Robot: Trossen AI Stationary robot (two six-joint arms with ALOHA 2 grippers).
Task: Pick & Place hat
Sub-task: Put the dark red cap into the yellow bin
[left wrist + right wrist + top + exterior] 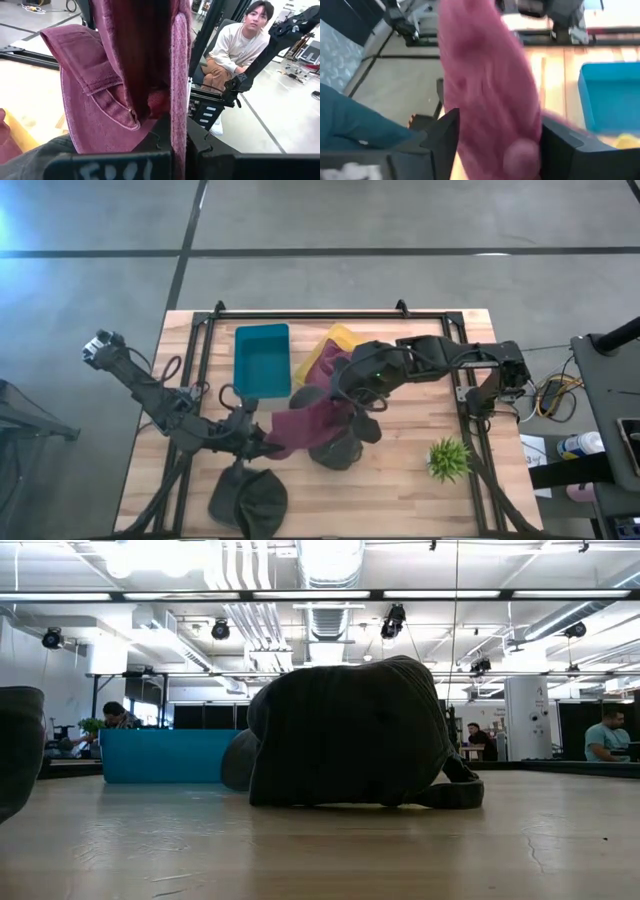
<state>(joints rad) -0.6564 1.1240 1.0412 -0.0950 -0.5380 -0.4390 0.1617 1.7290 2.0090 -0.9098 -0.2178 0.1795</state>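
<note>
A maroon hat (310, 427) hangs in the air over the table's middle, between my two grippers. My left gripper (268, 442) is shut on its left end. My right gripper (345, 402) stands open at its right end, one finger on either side of the maroon cloth (492, 100). Below it a dark grey hat (350, 730) rests on the table on its brim. A second dark hat (250, 497) lies near the front edge. The maroon hat and both grippers are out of the low view. My left gripper (177, 147) pinches an edge of the maroon hat (178, 85), seen edge-on, between its two fingers. The fingers come about level from the table's left. The rest of the hat, with a stitched strap (107, 102), spreads away beyond the fingers, lifted clear of the table. My right gripper (500, 145) has the hat filling the gap between its fingers (445, 135); whether they touch it I cannot tell.
A teal bin (262, 360) stands at the back of the table, and beside it a yellow bin (340, 340) with maroon cloth inside. A small green plant (448, 458) stands at the front right. A black frame (330, 313) borders the work area. People sit in the room beyond.
</note>
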